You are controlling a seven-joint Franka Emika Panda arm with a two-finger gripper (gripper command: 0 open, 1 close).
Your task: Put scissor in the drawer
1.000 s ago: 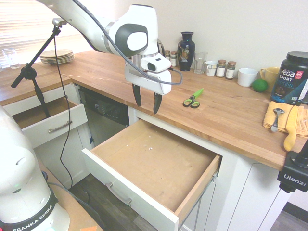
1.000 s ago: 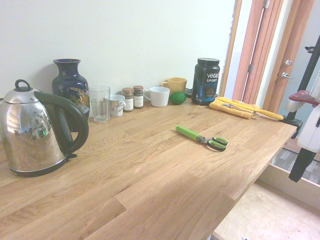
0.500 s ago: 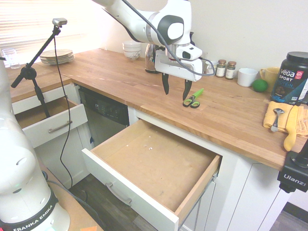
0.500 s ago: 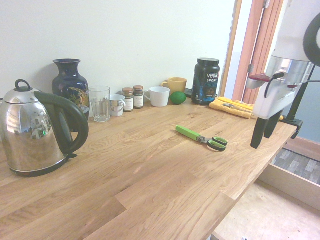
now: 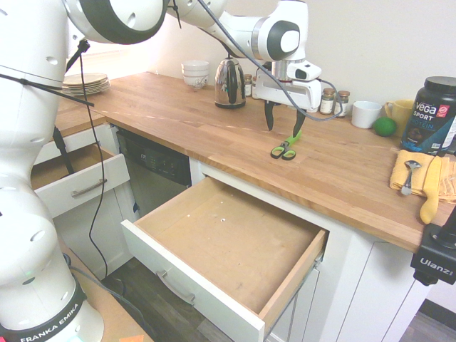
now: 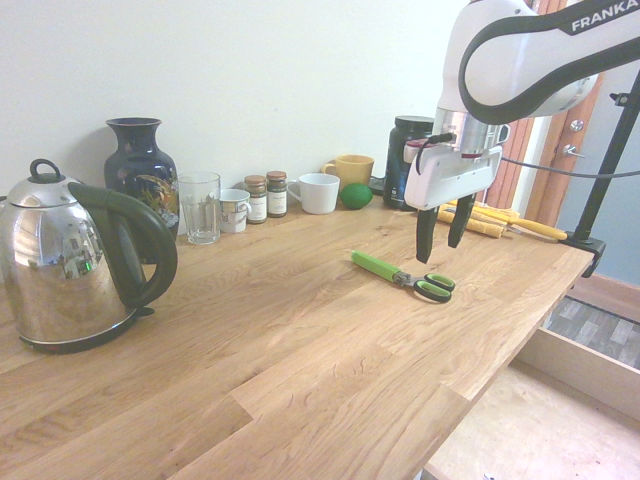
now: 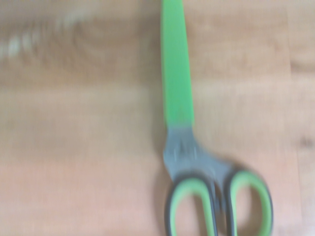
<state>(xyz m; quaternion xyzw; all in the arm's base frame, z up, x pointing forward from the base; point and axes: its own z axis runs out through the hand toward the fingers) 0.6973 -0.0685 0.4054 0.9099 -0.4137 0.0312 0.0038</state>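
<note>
The scissor (image 5: 286, 147) lies flat on the wooden counter, lime-green blade part pointing toward the wall, green and black handle loops toward the counter's front edge. It also shows in the second exterior view (image 6: 402, 275) and, blurred, in the wrist view (image 7: 189, 147). My gripper (image 5: 283, 122) hangs open well above the scissor (image 6: 442, 237), fingers pointing down with nothing between them. The drawer (image 5: 214, 249), wide, with a white front and silver bar handle, stands pulled out below the counter, its bare wood interior showing.
Along the wall stand a steel kettle (image 6: 70, 262), a dark blue vase (image 6: 141, 172), a glass (image 6: 200, 207), spice jars (image 6: 266, 196), mugs (image 6: 318, 192) and a black tub (image 5: 432, 116). Yellow cloth with utensils (image 5: 420, 178) lies at the right. A smaller drawer (image 5: 71, 178) is open at the left.
The arm has swung from above the drawer across the counter's edge to above the scissor. The gripper stayed open. The scissor has not moved.
</note>
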